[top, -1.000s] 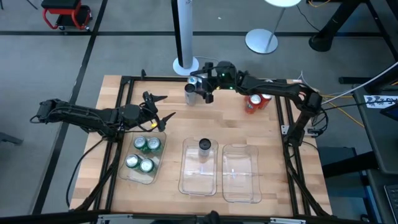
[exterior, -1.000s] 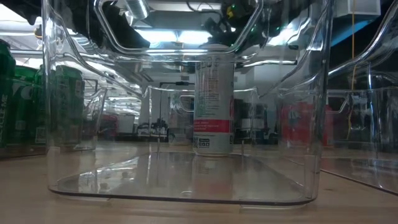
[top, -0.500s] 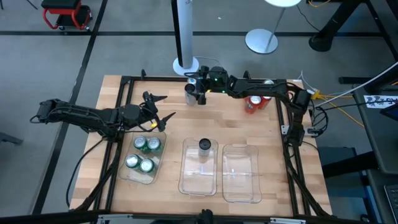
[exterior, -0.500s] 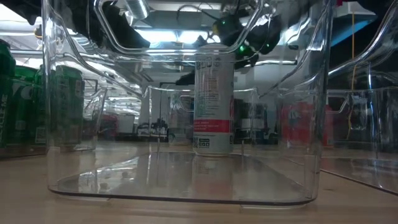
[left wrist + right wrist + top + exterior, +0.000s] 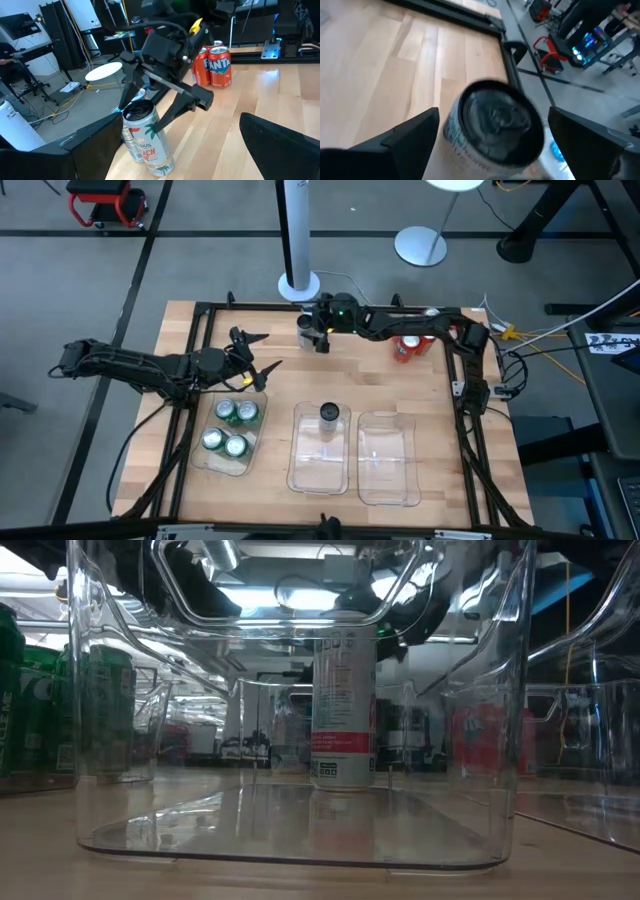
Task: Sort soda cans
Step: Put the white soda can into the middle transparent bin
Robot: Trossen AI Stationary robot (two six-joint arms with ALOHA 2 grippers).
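Note:
Two silver-grey cans point(image 5: 306, 330) stand side by side on their bases near the table's far edge. My right gripper point(image 5: 497, 131) is open over the nearer one point(image 5: 148, 137), one finger on each side of its top point(image 5: 496, 119), with gaps showing. One more silver-grey can point(image 5: 329, 415) stands in the middle clear tray point(image 5: 320, 470). Several green cans point(image 5: 230, 428) fill the left tray. Red cans point(image 5: 410, 345) stand at the far right. My left gripper point(image 5: 258, 352) waits open above the left tray's far end.
The right clear tray point(image 5: 388, 465) stands next to the middle one. Black frame rails point(image 5: 200, 370) run along the table's sides and far edge. A white pole on a round base point(image 5: 297, 280) stands just beyond the far edge, behind the silver-grey cans.
My right gripper has moved toward the table's left along the far edge, and its arm has stretched out that way. It has come over the silver-grey can. The cans and trays have stayed put.

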